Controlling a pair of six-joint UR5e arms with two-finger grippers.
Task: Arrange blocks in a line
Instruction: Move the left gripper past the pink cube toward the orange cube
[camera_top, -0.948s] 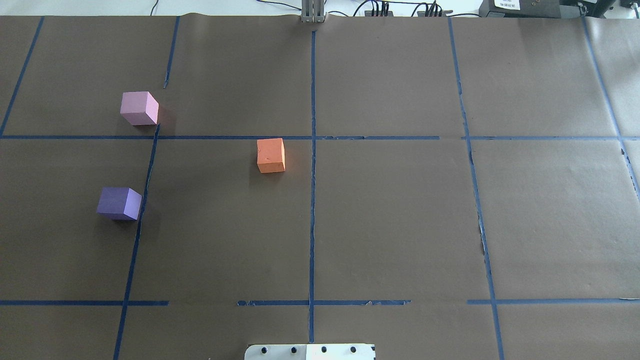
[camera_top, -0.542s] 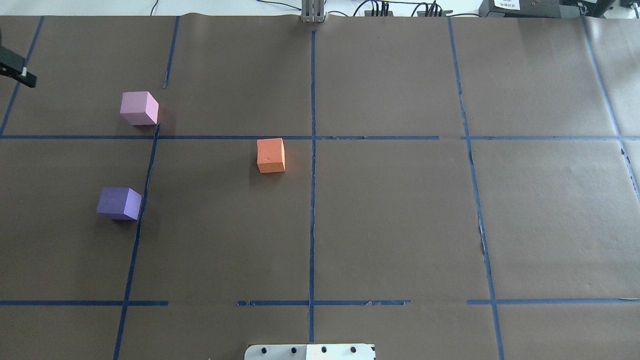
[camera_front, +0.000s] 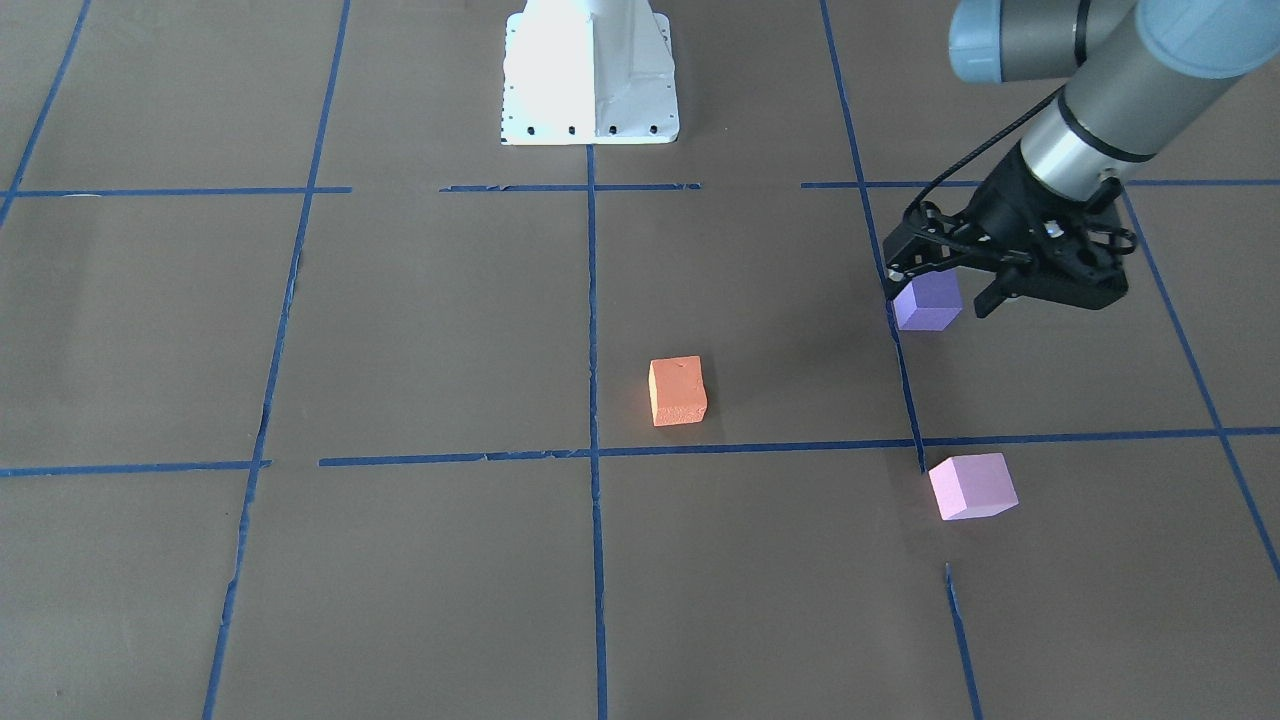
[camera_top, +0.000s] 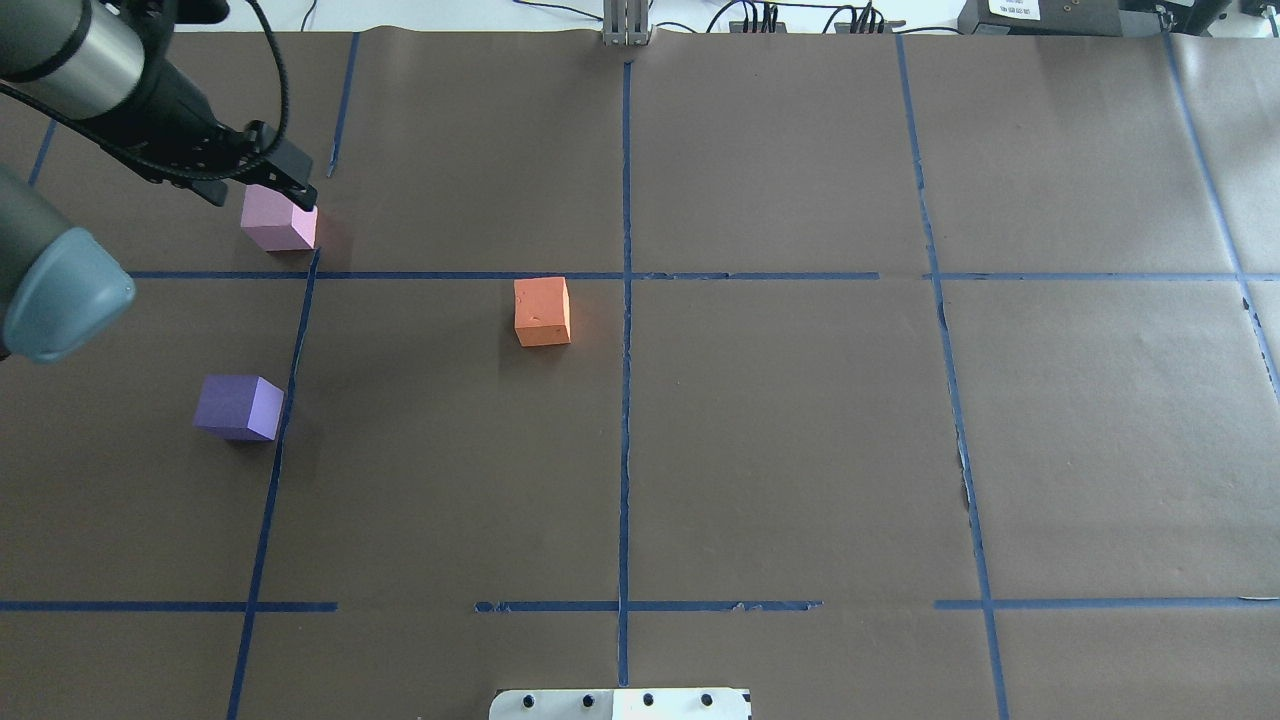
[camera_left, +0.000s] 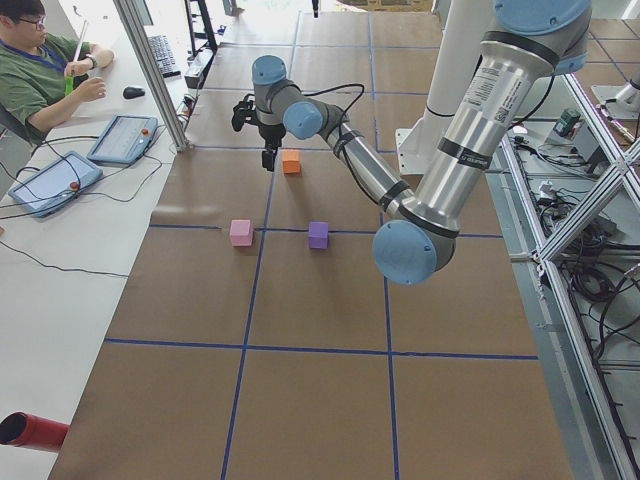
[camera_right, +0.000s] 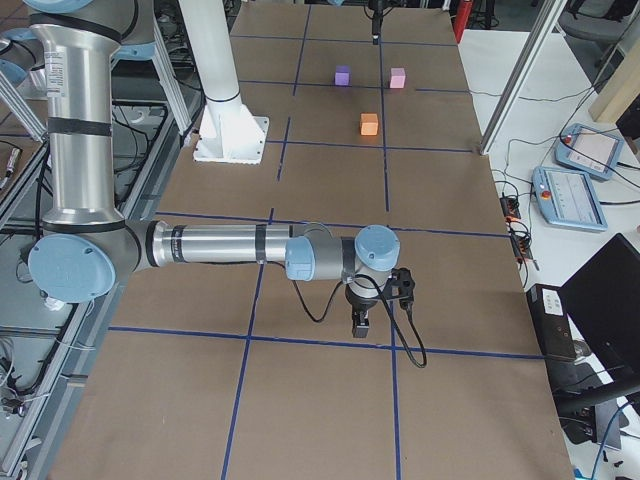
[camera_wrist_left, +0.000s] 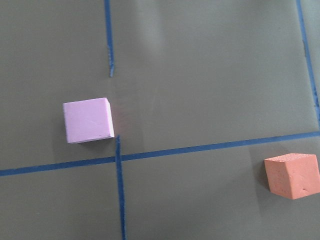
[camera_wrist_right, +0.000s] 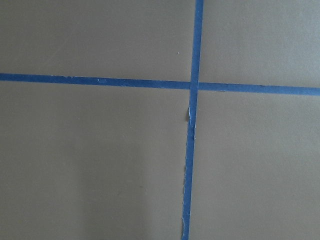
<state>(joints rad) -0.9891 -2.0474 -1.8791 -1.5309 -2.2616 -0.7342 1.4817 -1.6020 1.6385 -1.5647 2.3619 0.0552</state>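
Brown paper table (camera_top: 800, 450), gridded with blue tape (camera_top: 625, 450). The left end effector (camera_top: 262, 193) hangs above it, seemingly spread and empty. The right end effector (camera_right: 362, 322) is also open and empty. Seen from overhead, the orange block (camera_top: 541, 311) has the pink block (camera_top: 279, 217) at ten o'clock and the purple block (camera_top: 239, 407) at eight.

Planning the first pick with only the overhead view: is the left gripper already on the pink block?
Observer: No. The left gripper hangs high: its wrist view shows the pink block whole, with bare table all round it.
Operator: And the right arm? It's outside my view.
Observer: The right side view shows the right gripper by a tape cross, far from the orange block and the others.
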